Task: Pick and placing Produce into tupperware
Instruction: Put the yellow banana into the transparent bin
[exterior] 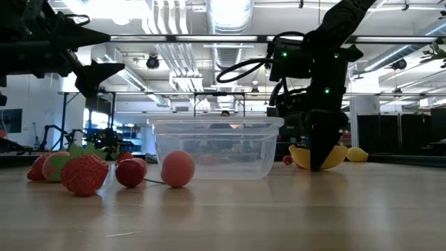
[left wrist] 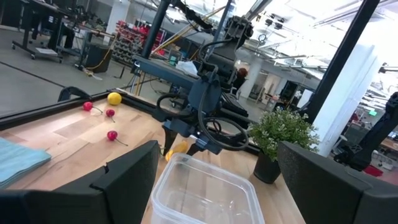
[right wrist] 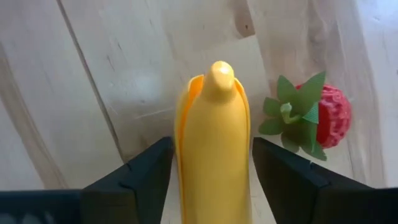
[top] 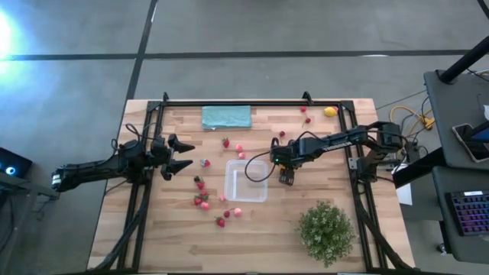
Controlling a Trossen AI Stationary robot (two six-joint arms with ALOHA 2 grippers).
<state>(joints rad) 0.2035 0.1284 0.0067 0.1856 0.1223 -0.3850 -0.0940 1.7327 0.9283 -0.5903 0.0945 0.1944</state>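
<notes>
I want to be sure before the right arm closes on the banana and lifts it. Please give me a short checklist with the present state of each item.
1. Banana between the jaws of the right gripper: ok.
2. Jaws already tight on it: not yet; narrow gaps show on both sides.
3. Strawberry beside the banana, outside the jaws: ok.
4. Tupperware open, nothing inside: ok.
5. Left gripper open, away from the tupperware: ok.
6. Green plant apart from the right gripper's way to the tupperware: ok.
</notes>
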